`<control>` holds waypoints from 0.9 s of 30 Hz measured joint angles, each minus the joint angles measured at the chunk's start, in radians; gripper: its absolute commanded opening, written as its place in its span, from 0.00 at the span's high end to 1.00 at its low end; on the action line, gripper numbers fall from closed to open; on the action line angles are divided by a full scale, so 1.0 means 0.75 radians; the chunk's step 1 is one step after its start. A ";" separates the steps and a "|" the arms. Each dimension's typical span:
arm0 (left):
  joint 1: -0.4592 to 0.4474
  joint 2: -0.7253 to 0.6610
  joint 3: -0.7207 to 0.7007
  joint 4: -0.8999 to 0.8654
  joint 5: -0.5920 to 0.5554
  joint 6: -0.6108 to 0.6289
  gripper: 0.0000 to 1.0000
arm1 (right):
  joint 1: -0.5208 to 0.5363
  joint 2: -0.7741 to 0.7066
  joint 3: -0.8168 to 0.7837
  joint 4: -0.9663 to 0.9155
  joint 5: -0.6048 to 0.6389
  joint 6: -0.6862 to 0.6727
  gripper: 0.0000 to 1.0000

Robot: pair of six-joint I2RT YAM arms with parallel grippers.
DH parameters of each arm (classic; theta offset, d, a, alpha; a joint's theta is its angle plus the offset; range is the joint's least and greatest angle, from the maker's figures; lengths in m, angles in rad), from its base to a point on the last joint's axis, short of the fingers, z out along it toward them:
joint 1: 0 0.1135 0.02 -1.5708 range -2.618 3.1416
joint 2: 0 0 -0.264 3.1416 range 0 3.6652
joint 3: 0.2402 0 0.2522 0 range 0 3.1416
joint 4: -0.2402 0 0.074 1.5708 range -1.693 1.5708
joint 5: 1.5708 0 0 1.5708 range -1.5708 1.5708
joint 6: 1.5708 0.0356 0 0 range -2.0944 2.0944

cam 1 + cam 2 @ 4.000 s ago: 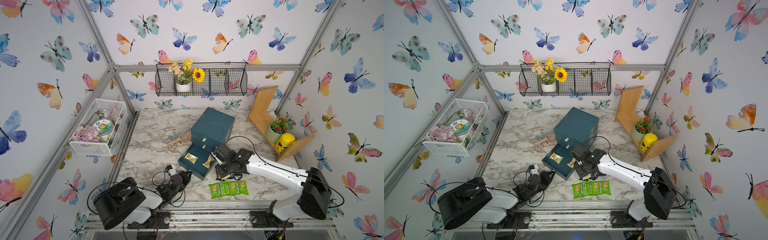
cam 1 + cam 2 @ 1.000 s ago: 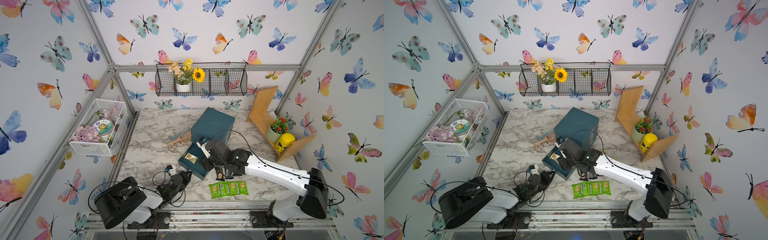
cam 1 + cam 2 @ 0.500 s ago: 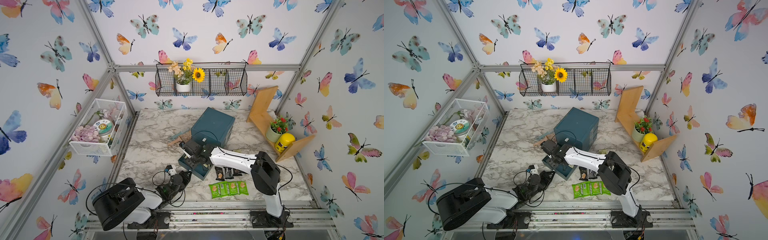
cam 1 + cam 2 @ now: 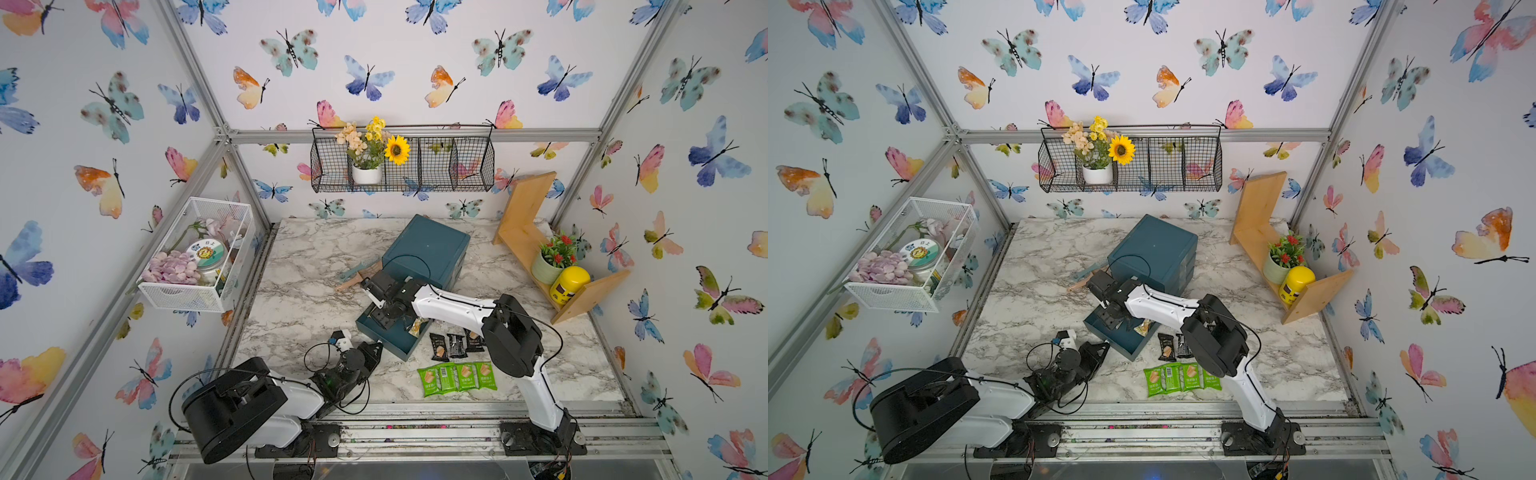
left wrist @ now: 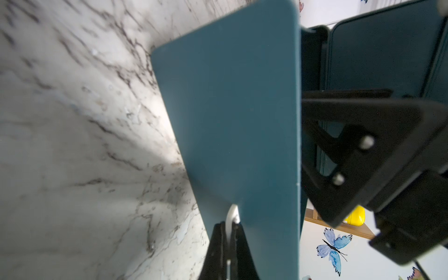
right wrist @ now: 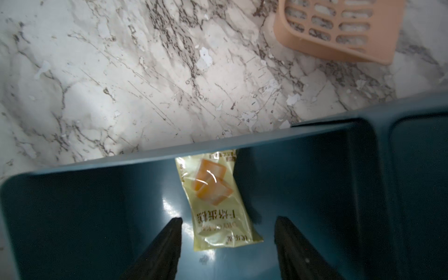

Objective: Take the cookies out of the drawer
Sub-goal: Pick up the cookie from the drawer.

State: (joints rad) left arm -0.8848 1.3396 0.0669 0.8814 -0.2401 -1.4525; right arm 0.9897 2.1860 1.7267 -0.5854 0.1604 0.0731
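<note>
Right wrist view: the right claw (image 6: 229, 219) is spread wide in the teal drawer (image 6: 72, 206), with a pale yellow cookie packet (image 6: 213, 194) lying between its fingers. The packet's large Chinese print is clear enough to read. The left claw (image 5: 228, 229) is pinched tight on the drawer's white pull tab (image 5: 233, 213). In a top view, green packets (image 4: 457, 377) and black packets (image 4: 457, 345) lie on the tabletop (image 4: 311, 270) beside the drawer.

A cookie (image 6: 215, 198) lies in the drawer (image 6: 72, 206), other cookies (image 4: 457, 376) on the table (image 4: 299, 291).
</note>
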 measured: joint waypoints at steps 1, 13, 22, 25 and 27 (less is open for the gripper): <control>0.000 0.000 0.000 -0.001 0.000 0.001 1.00 | 0.000 0.015 0.014 -0.008 -0.001 -0.006 0.34; 0.000 -0.008 0.000 -0.011 0.000 0.001 1.00 | 0.001 0.138 0.127 -0.051 -0.004 -0.065 0.34; 0.000 -0.012 0.000 -0.016 0.000 0.001 1.00 | 0.001 0.152 0.149 -0.057 0.000 -0.077 0.46; 0.000 -0.012 0.000 -0.016 0.000 0.000 1.00 | 0.001 0.153 0.150 -0.061 0.002 -0.077 0.52; 0.000 -0.012 0.000 -0.016 0.000 0.000 1.00 | 0.001 0.153 0.150 -0.066 0.003 -0.077 0.55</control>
State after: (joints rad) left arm -0.8848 1.3304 0.0669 0.8696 -0.2401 -1.4525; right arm 0.9901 2.3005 1.8393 -0.6346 0.1627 0.0154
